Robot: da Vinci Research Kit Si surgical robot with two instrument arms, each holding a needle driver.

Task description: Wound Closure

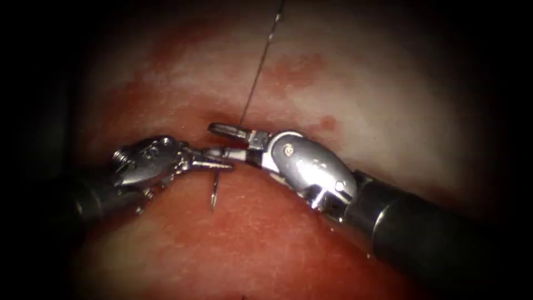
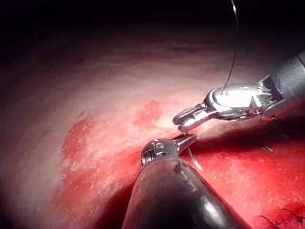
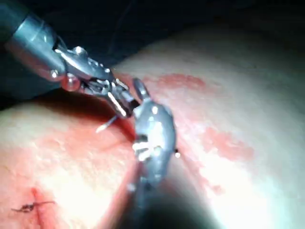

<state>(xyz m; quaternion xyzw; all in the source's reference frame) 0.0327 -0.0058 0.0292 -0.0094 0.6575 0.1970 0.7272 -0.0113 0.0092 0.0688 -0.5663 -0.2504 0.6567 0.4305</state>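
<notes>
My left tool comes in from the left, its jaws shut on the curved needle. The needle's free end hangs down from the jaws over the red tissue in front of the cut; I cannot tell if its tip touches. My right tool reaches in from the right with jaws open and nothing between them, its lower jaw right against the left tool's tip. Thread rises from behind the right tool's upper jaw. In the left wrist view the left tool, needle and right tool stand close together.
Red fluid stains the tissue around the cut and on the pale far side. In the right wrist view the left tool meets the right tool's jaws, and a finished stitch with cut thread ends lies on the tissue.
</notes>
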